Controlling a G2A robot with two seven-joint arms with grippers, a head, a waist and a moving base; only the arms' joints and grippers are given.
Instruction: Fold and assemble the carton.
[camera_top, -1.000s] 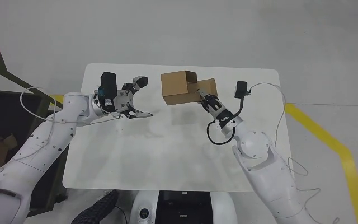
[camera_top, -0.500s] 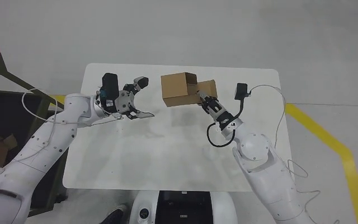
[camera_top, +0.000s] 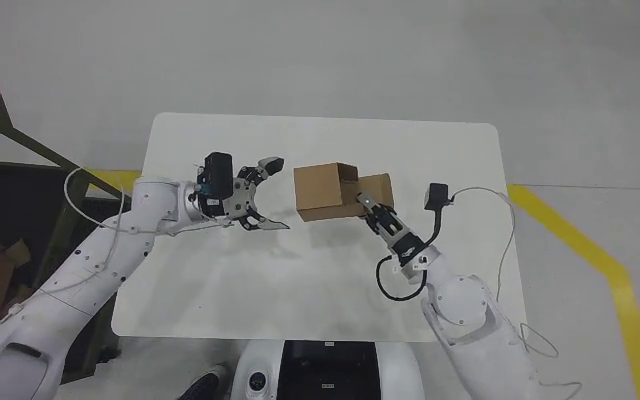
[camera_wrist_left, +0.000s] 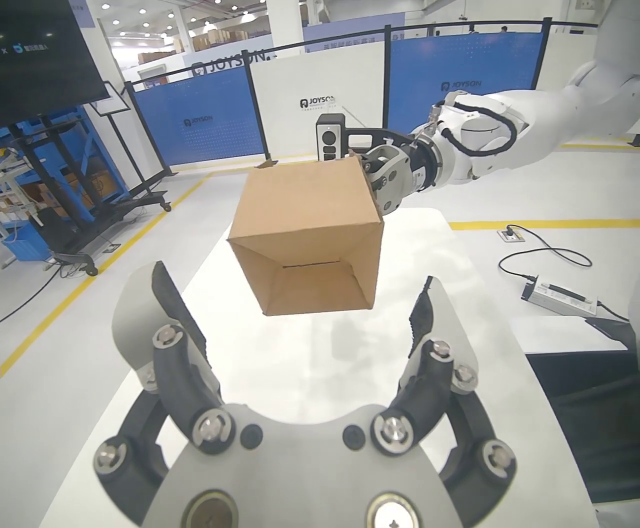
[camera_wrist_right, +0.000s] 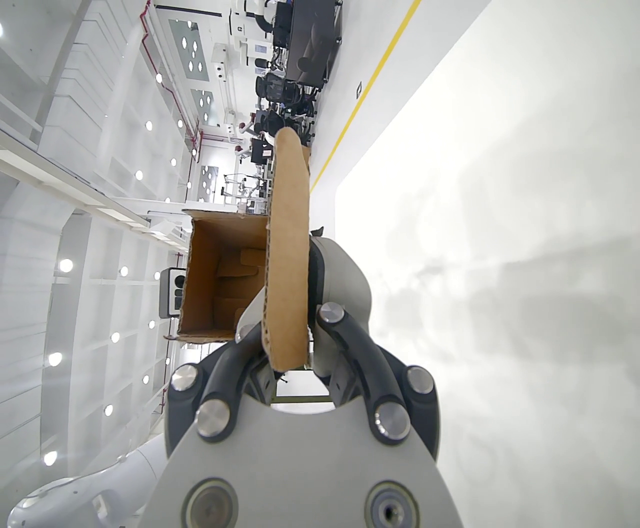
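Above smooth white table, boxy corrugated-cardboard carton, one end open.

Plain brown box, no print, inside same brown. White table. Colours of left gripper: black, pale grey, silver. Those of right gripper: same black and grey. White left arm, white right arm, with black cable at right one. Light grey floor, with yellow stripe at right. Far behind, blue fence panels in black frames.
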